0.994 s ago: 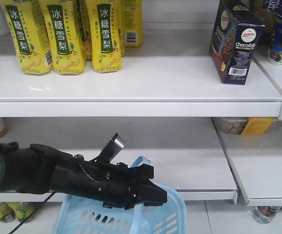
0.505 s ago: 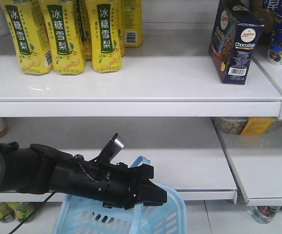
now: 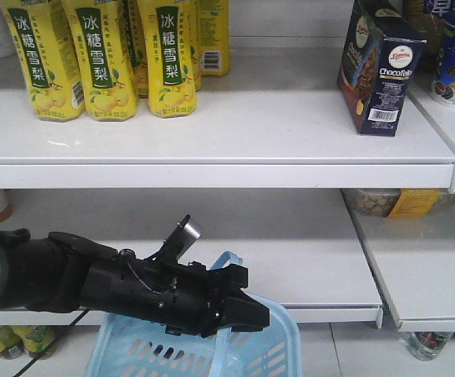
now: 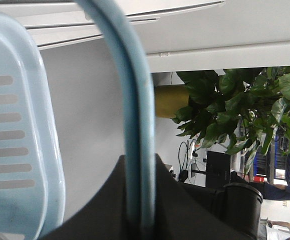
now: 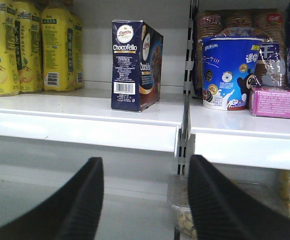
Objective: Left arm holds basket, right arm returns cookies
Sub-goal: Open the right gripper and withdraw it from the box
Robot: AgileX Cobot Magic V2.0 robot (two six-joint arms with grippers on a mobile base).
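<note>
The dark blue cookies carton (image 3: 380, 67) stands upright on the right end of the upper white shelf, with nothing gripping it. In the right wrist view the cookies (image 5: 134, 65) stand ahead and above my right gripper (image 5: 145, 170), which is open and empty, well short of the carton. The right arm does not show in the front view. My left gripper (image 3: 247, 310) is shut on the loop handle (image 3: 225, 259) of the pale blue basket (image 3: 278, 345) at the bottom of the view. In the left wrist view the handle (image 4: 134, 125) runs up from between the jaws, and the basket's slotted side (image 4: 14, 125) is to the left.
Yellow drink bottles (image 3: 101, 55) fill the upper shelf's left part. On the neighbouring shelf to the right are a blue snack cup (image 5: 230, 70) and a pink box (image 5: 277, 100). A clear tub of nuts (image 5: 185, 210) sits on the lower shelf by the slotted upright post (image 5: 184, 145).
The dark shape of the right arm at the front view's right edge a second ago has gone from that view. The left arm and basket have not moved.
</note>
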